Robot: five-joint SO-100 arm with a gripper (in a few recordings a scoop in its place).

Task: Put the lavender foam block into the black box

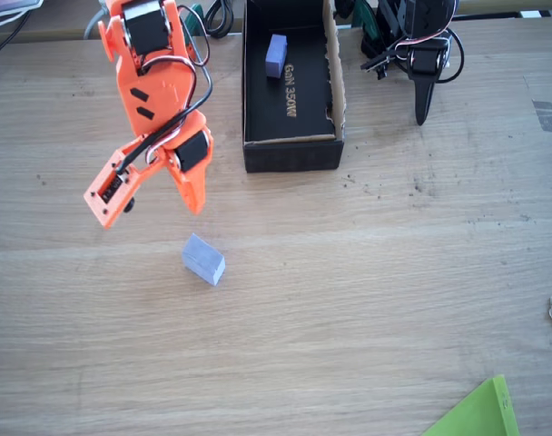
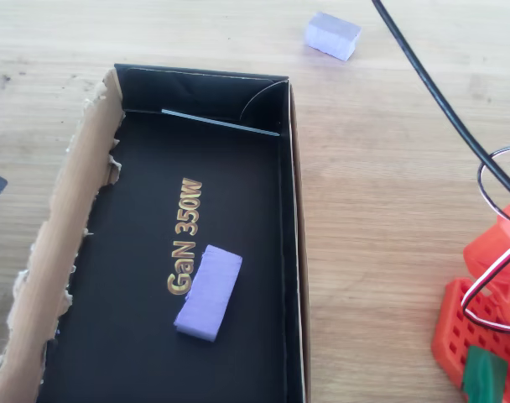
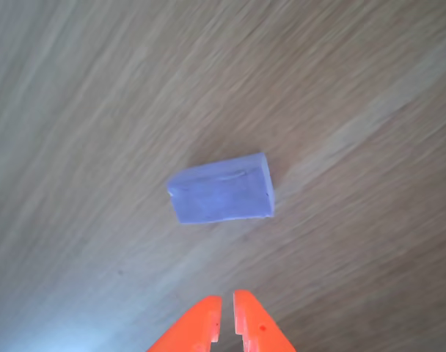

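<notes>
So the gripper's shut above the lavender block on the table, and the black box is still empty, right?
Not empty. The overhead view shows a periwinkle block already lying in the black box. The rest holds: the gripper hangs shut above the lavender foam block, which lies on the table.

The lavender foam block point(image 1: 203, 259), a small pale brick, lies flat on the wooden desk point(image 1: 394, 291), well apart from the black box point(image 1: 323, 68). The box is long, low-walled, open, with 1 torn brown edge and gold "GaN 350W" lettering inside.
</notes>
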